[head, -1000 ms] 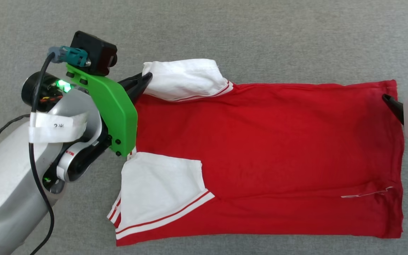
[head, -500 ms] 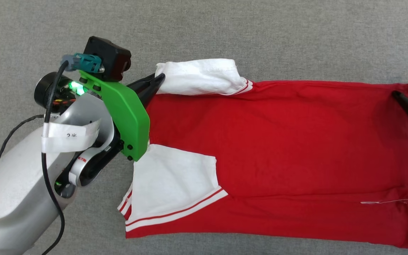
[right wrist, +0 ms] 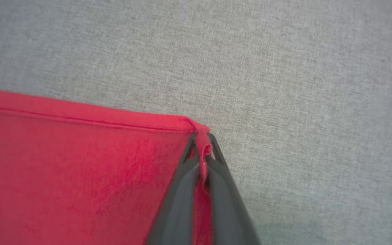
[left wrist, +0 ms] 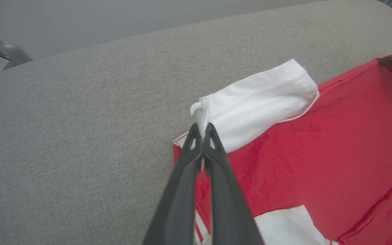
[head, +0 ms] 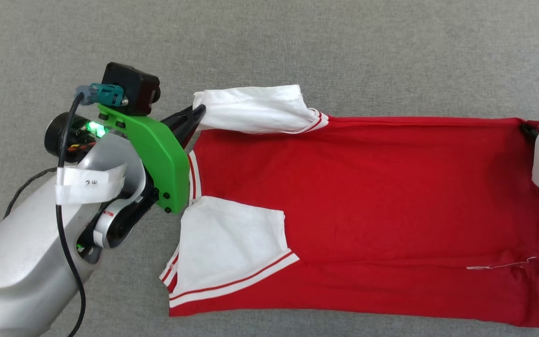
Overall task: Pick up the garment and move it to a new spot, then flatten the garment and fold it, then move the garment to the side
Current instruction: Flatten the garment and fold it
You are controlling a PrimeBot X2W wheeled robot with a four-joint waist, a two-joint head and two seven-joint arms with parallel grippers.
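- While you hold the garment (head: pixel 367 201) by both ends of its far long edge, it lies stretched flat across the table (head: pixel 344 47). Its collar end is toward the table's left edge and its hem toward the right, plain red side up (no print shows).
- Your left pincer (left wrist: pixel 201 131) is clamped on the white cloth at the end of the far sleeve (head: pixel 255 110), with a small pinch of fabric between the pressed tips.
- Your right pincer (right wrist: pixel 202 141) is closed too, on the far hem corner (right wrist: pixel 196 127), where a little roll of red cloth is caught between the tips.
- The near sleeve (head: pixel 232 248) lies folded in over the red body, flat and unheld.
- Judging by the smooth body and the tucked sleeves, flattening looks done and the fold is the step in hand.
- The next move calls for raising both ends together at an even pace. Carry the far edge over toward the table's near edge so that it lands along the garment's near side.
- Hold some tension between the grips so the middle does not sag, and watch the far sleeve, which looks bunched and may flop out.
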